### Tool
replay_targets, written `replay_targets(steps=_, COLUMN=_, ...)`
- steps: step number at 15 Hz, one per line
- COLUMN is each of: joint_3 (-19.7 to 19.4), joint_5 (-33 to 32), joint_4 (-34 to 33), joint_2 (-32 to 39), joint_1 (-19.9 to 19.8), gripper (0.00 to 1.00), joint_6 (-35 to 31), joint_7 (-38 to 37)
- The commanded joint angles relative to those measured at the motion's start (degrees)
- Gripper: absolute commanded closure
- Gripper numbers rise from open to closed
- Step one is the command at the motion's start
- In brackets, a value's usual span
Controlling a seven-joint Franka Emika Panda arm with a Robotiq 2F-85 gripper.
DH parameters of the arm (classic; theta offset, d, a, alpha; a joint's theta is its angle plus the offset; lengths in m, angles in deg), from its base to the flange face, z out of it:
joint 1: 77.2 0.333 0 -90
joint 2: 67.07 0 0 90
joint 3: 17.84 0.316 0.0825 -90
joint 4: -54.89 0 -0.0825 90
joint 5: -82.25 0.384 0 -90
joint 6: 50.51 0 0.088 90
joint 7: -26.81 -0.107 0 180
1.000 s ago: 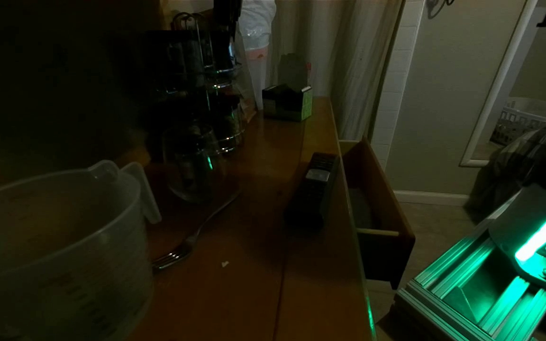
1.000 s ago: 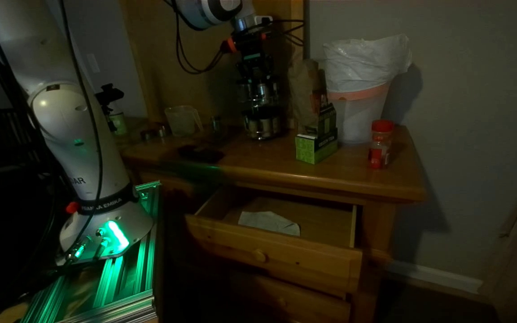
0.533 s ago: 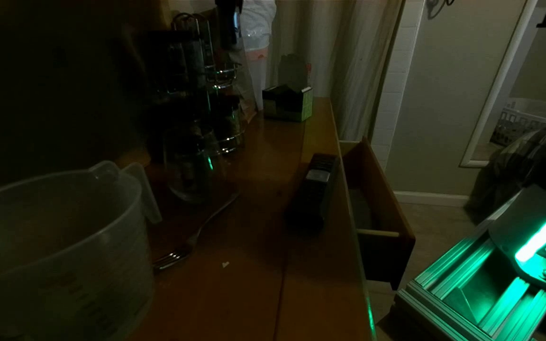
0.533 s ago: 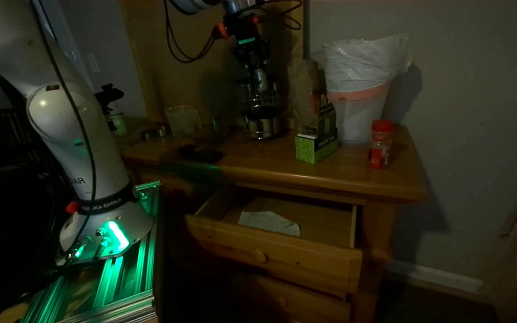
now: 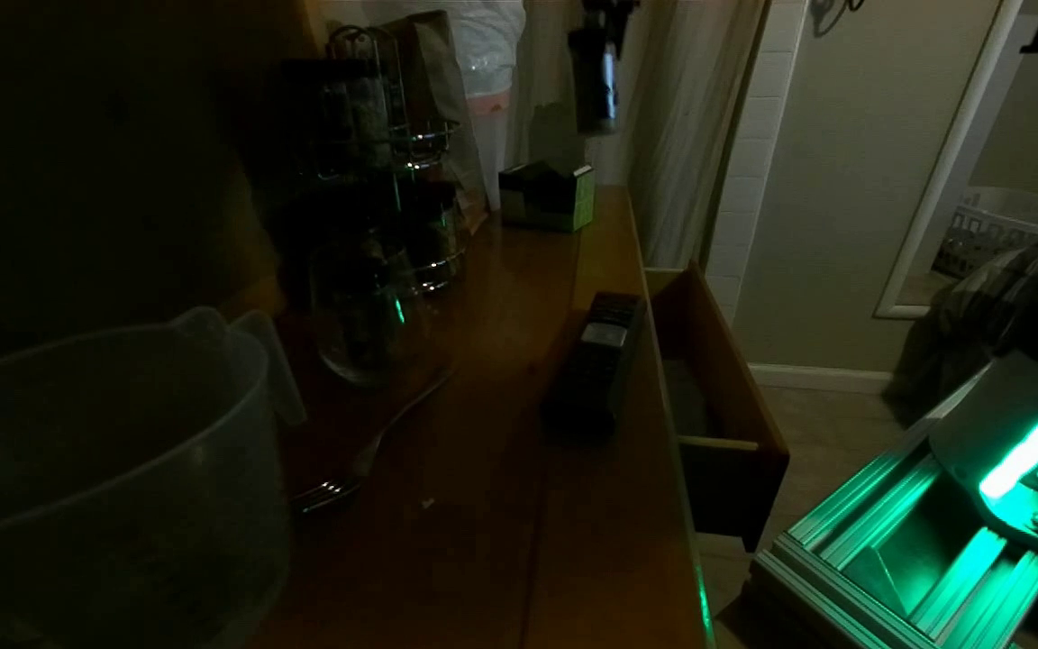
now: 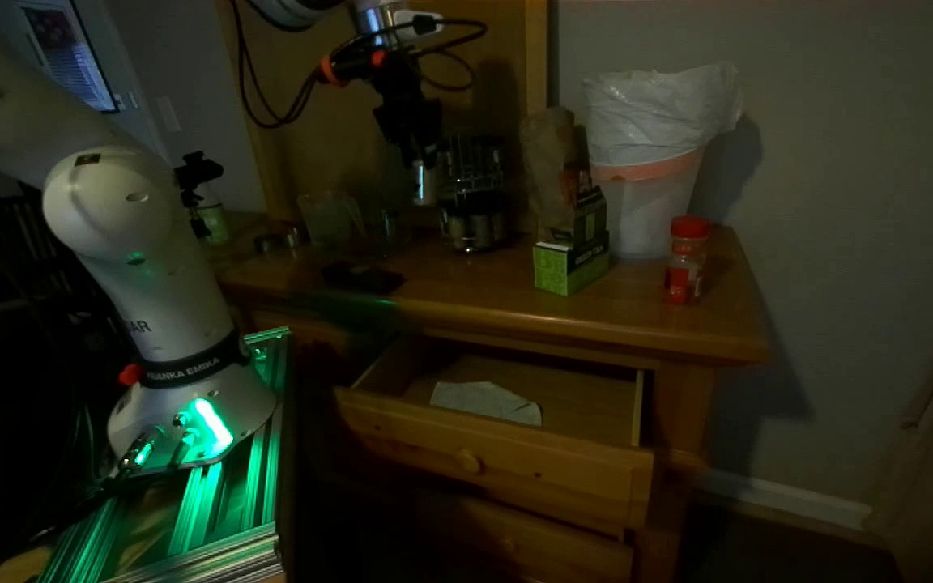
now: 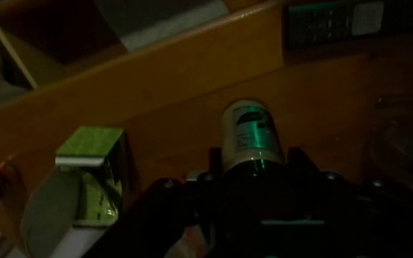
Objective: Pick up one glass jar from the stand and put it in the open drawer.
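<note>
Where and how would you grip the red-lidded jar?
Probably by the lid, from above: the red-lidded jar stands upright, so the pincer, once rid of the jar it holds, could straddle that round lid. The side towards the bin looks tighter.

A home is indicated: on a wooden counter point(image 6: 466, 287) with a knobbed drawer point(image 6: 547, 465), a plastic jug point(image 5: 168, 532), a fork point(image 5: 368, 453), a green tea box point(image 6: 565, 269) and a jar rack point(image 5: 413, 166) are set out; a curtain point(image 5: 681, 135) is hung nearby, and a white basket point(image 5: 1015, 212) is seen beyond.
</note>
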Motion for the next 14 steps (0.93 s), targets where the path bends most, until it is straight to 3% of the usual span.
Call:
replay_targets(steps=1, joint_3=-2.09, joint_5=3.01, joint_4=10.94, joint_2=-4.35, joint_1=-1.13, gripper=0.77, joint_6=-2.08, joint_7=-5.22)
replay_targets(steps=2, joint_3=-4.01, joint_5=6.9, joint_4=11.47, joint_2=-3.11, joint_1=0.73, gripper=0.77, joint_6=-3.69, joint_7=-3.69)
replay_targets(steps=3, joint_3=-1.92, joint_5=2.49, joint_4=8.48, joint_2=-2.1, joint_1=-0.52, gripper=0.52, joint_6=-1.02, joint_7=-3.58)
replay_targets(steps=5, joint_3=-3.18, joint_5=4.75, joint_4=10.76, joint_2=-2.02, joint_1=-0.23, gripper=0.52, joint_6=-2.5, joint_7=-3.46)
replay_targets(steps=6, joint_3=-3.35, joint_5=5.12, joint_4=10.73, joint_2=-1.96, joint_1=-0.2, gripper=0.77, joint_6=-2.57, joint_7=-3.45)
replay_targets(steps=14, joint_3=-10.31, joint_5=1.38, joint_4=7.81, joint_2=13.04, joint_1=-12.62, gripper=0.77, joint_6=-4.91, joint_7=-5.35)
